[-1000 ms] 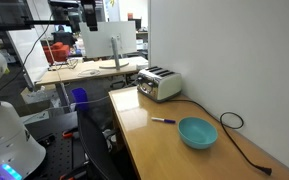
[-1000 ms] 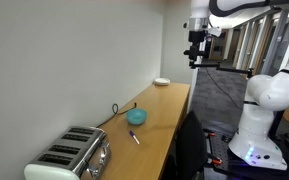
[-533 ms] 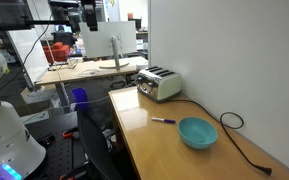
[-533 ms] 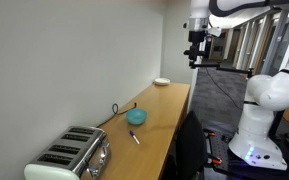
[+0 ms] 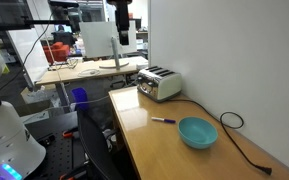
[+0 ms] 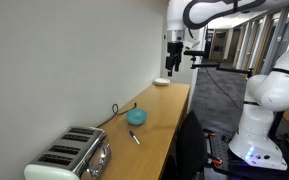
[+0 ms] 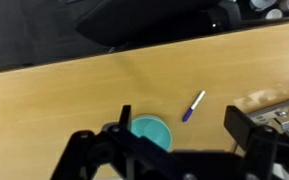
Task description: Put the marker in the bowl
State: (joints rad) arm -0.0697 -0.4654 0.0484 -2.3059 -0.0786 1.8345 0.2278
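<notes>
The marker (image 5: 164, 120) is a small purple stick with a pale end, lying flat on the wooden table between the toaster and the bowl. It also shows in the other exterior view (image 6: 136, 137) and in the wrist view (image 7: 192, 106). The teal bowl (image 5: 197, 132) sits empty beside it, a short gap away, and is seen in the other exterior view (image 6: 136, 117) and the wrist view (image 7: 149, 132). My gripper (image 5: 122, 28) hangs high above the table, far from both, also seen in an exterior view (image 6: 174, 58). In the wrist view its fingers (image 7: 164, 140) are spread wide and empty.
A silver toaster (image 5: 159, 83) stands at one end of the table (image 5: 149, 140). A long black cable (image 5: 230, 122) loops beside the bowl along the wall. A small white object (image 6: 161, 81) lies at the far end. The wall borders one long side.
The arm has moved a little sideways and down, high over the table. The gripper has shifted sideways at the top of an exterior view. The marker and bowl have not moved.
</notes>
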